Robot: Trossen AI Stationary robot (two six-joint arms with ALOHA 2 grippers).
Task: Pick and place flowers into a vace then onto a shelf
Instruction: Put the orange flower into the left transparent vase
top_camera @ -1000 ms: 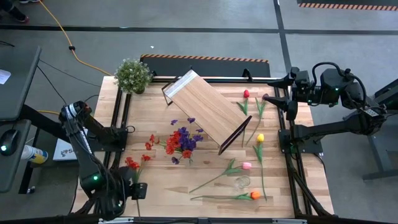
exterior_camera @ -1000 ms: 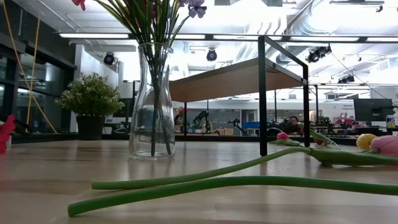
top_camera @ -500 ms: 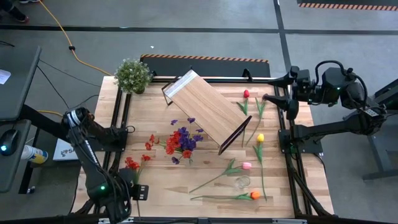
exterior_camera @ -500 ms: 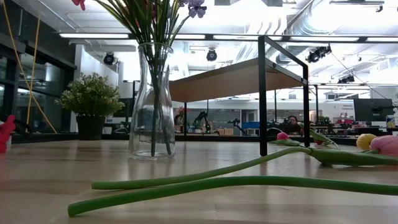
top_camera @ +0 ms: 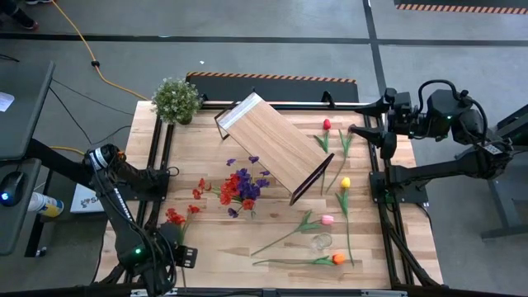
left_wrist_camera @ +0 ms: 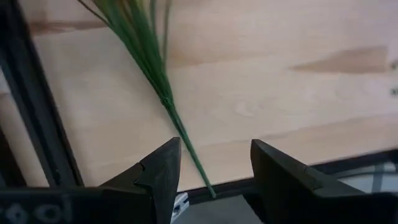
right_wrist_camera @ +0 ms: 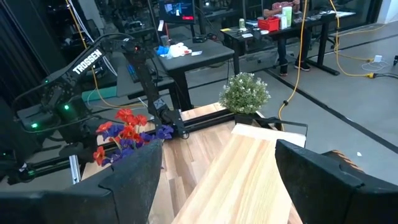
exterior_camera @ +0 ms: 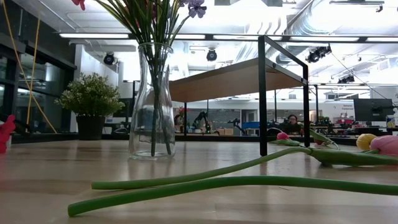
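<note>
- Light-wood shelf with black frame legs [top_camera: 274, 150]: mid-table, set diagonally.
- Clear glass vase of purple and red flowers [top_camera: 240, 190]: just left of it.
- Long-stemmed tulips [top_camera: 328, 220]: loose on the table, right and front.
- Bushy green potted plant [top_camera: 176, 100]: back-left corner.

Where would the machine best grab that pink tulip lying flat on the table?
Probably mid-stem. The pink tulip lies flat, its thin green stem running toward the table's front left, the soft bloom at the far end. Coming straight down with the fingers straddling the stem crosswise looks safest; the yellow tulip and the shelf lie well clear.
</note>
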